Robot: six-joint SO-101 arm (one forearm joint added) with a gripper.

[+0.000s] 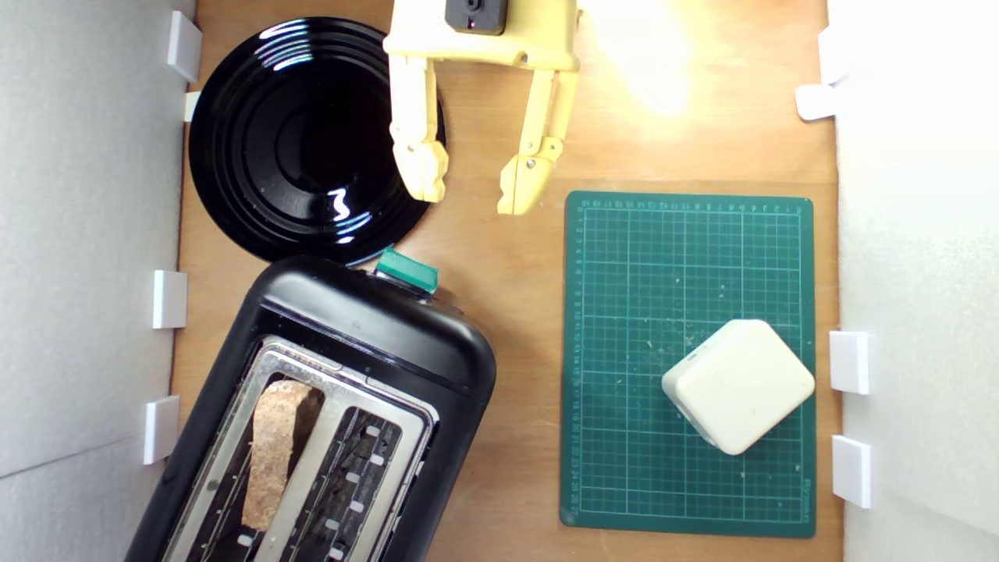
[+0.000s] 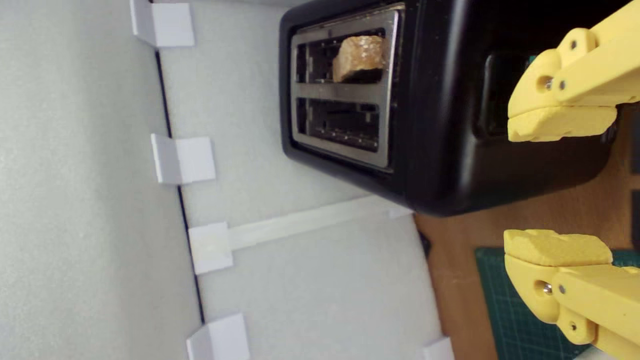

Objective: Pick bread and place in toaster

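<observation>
Glossy black plastic toaster [image 1: 406,343], probably.

Bread [image 1: 271,457] in toaster [image 1: 375,328] slot, plate [image 1: 300,140] just behind

- The yellow gripper [image 1: 474,190] [image 2: 557,185] reached in from the exterior view's top edge.
- Its two fingers [image 1: 422,168] were spread apart and held nothing.
</observation>
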